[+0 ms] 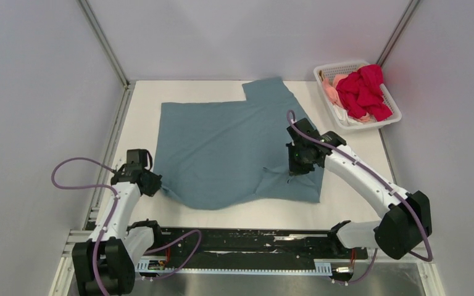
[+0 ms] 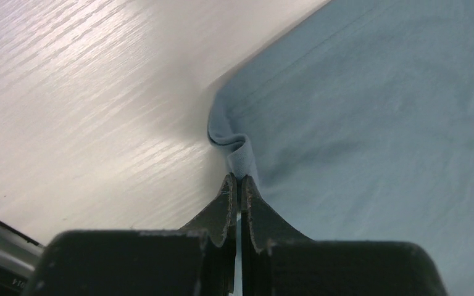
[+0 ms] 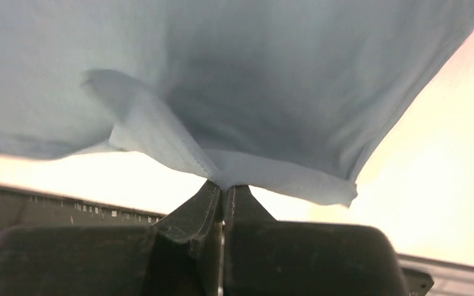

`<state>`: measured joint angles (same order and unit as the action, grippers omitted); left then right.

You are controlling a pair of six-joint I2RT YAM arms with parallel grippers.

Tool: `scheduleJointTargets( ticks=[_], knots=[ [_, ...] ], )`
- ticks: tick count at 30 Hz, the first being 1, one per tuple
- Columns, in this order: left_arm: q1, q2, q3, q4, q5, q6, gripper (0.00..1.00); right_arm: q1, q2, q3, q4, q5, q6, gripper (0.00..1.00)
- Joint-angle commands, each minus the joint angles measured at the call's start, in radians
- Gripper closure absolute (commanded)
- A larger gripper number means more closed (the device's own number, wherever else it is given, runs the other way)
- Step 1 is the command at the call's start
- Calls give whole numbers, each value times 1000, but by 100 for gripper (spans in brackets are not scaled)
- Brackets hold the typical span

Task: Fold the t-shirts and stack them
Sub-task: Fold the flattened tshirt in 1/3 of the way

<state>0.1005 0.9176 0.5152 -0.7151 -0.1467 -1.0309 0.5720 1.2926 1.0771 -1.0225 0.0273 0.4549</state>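
Note:
A large dusty blue-grey t-shirt (image 1: pixel 228 145) lies spread over the middle of the white table (image 1: pixel 142 102), one sleeve pointing to the far edge. My left gripper (image 1: pixel 158 185) is shut on its near left corner, low at the table; the pinched hem shows in the left wrist view (image 2: pixel 237 157). My right gripper (image 1: pixel 293 176) is shut on the near right edge and lifts it off the table, so the cloth drapes above the fingers in the right wrist view (image 3: pixel 222 111). A bright red t-shirt (image 1: pixel 363 91) and a pale pink one (image 1: pixel 331 91) lie crumpled in the basket.
A white plastic lattice basket (image 1: pixel 392 105) stands at the far right corner. Grey walls enclose the table on three sides. A black rail (image 1: pixel 253 240) with the arm bases runs along the near edge.

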Motion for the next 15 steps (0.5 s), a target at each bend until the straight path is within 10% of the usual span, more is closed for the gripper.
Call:
scheduleJointTargets(
  ticks=[1, 15],
  knots=[
    [4, 85, 80, 71, -5, -6, 100, -45, 49, 89, 155, 127, -39, 100],
    [6, 291, 241, 126, -13, -7, 100, -131, 146, 192, 311, 231, -140, 100]
  ],
)
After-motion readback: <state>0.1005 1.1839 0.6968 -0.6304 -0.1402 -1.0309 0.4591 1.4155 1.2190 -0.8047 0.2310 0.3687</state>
